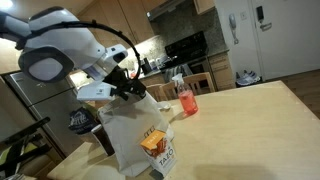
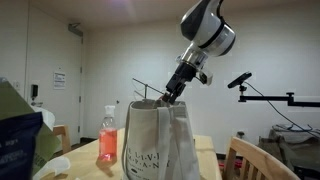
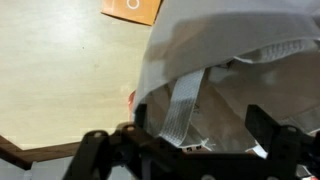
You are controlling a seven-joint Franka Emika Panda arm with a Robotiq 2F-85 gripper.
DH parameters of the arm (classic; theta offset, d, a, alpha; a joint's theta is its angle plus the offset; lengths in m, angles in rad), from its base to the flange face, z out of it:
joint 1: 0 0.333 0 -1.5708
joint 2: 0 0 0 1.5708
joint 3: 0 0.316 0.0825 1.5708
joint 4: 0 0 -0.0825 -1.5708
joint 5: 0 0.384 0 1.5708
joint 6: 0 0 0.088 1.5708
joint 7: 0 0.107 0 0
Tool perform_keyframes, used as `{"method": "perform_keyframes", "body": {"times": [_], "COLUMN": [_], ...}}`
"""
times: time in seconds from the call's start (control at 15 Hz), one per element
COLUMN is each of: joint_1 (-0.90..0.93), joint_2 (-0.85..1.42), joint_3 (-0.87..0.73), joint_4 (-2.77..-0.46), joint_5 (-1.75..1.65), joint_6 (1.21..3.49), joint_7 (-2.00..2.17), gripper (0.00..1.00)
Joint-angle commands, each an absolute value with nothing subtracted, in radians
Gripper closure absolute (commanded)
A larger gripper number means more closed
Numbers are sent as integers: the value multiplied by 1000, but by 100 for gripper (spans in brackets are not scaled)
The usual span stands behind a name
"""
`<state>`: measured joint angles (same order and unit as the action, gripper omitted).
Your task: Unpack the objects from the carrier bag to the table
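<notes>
Wrist view: pincer (image 3: 178,142) spread wide over carrier bag (image 3: 235,30) edge; table (image 3: 60,75) alongside.

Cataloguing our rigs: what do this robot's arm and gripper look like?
The arm is white with rounded segments and a grey round joint cap. The gripper is black, and a thin black cable loops above it.

We are looking across the table (image 1: 250,110) toward the kitchen (image 1: 190,45) in an exterior view, crouching low near the carrier bag (image 2: 160,140) in an exterior view, peering down from the wrist, all sharing that bag
</notes>
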<state>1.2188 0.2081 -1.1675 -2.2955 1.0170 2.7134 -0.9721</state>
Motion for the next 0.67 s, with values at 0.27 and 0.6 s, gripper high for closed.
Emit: {"method": "perform_keyframes", "body": {"times": [0.27,0.6], "joint_1": [1054,838], "joint_2": [409,416], "joint_3": [-1014,-759], "joint_4": [-2164,-2130], "joint_5": [1161,918], "joint_6": [2674,2804], "joint_7": [-981,-825], "gripper": [0,0]}}
